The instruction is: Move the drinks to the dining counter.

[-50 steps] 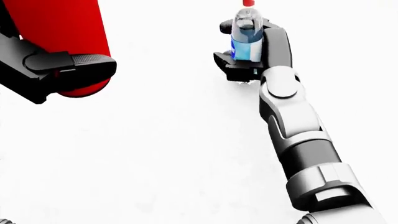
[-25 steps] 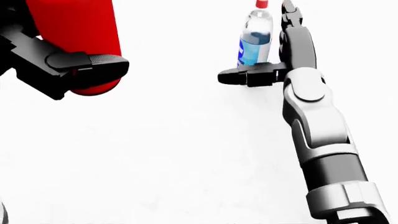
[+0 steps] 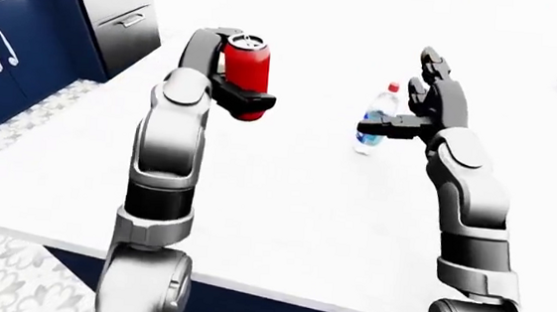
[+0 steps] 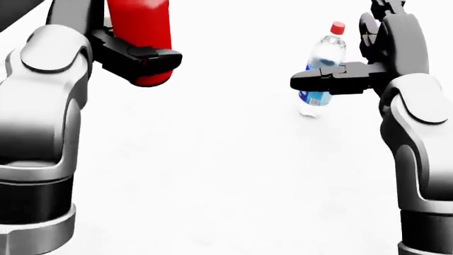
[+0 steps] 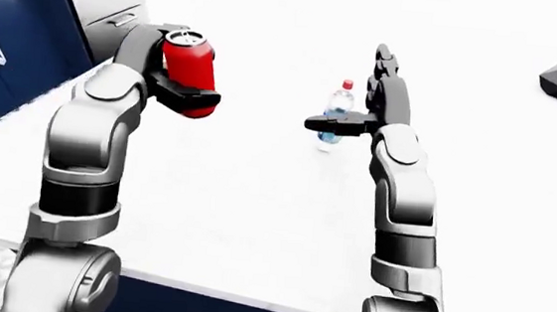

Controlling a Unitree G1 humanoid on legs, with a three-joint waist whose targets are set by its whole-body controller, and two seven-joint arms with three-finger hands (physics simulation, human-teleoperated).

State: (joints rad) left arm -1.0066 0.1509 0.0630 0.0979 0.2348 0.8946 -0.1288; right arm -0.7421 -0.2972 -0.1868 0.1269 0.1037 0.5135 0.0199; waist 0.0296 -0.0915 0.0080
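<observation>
Beside the right hand's (image 3: 424, 108) spread fingers stands the bottle (image 3: 375, 118); left hand (image 3: 226, 85) grips the can (image 3: 247, 71).

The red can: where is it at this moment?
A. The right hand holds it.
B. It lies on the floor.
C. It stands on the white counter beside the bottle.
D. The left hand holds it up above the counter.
D: the left hand has its fingers closed round the red can, raised clear of the white counter, while the right hand is open beside the water bottle.

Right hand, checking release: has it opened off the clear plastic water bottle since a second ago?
Yes. The right hand fingers, closed round the clear plastic water bottle earlier, now stand open beside it.
</observation>
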